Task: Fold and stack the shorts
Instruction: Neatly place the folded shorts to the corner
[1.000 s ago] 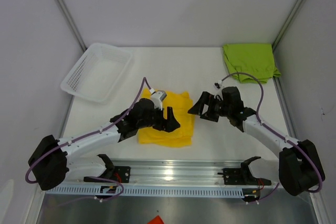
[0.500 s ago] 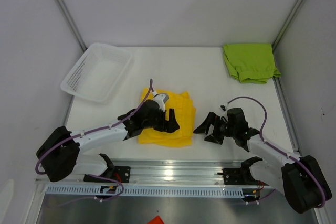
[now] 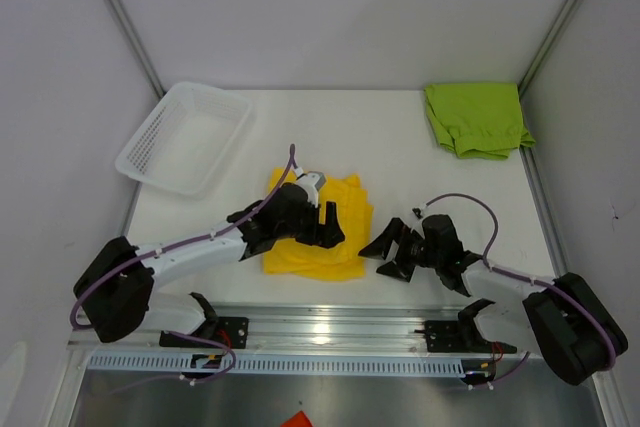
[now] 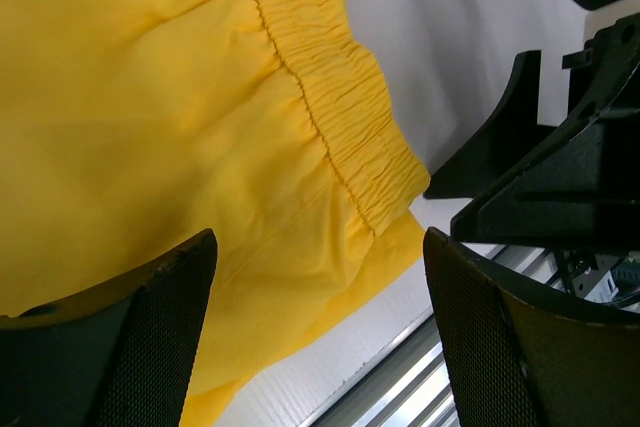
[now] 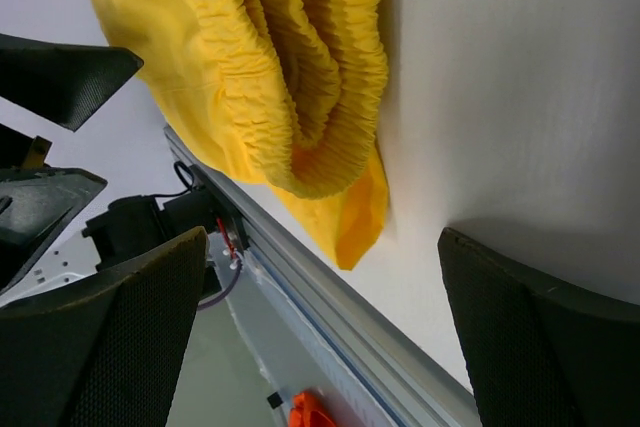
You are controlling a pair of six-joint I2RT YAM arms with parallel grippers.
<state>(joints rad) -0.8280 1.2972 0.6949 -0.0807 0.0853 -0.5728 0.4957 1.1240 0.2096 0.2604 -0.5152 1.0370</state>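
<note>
Two open grippers at the yellow shorts (image 3: pixel 310 255)

We see the left gripper (image 3: pixel 330 227) spread wide over the yellow shorts, near the table's (image 3: pixel 400 137) 6 o'clock. At their 3 o'clock, the right gripper (image 3: pixel 384 257) gapes empty. Folded lime green shorts (image 3: pixel 475 119) lie at 1 o'clock.

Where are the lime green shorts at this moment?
Top view: the lime green shorts lie at the far right corner of the table, across from the white basket, beyond the yellow shorts.

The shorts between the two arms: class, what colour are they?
The shorts are bright yellow, shown best in the left wrist view.
</note>
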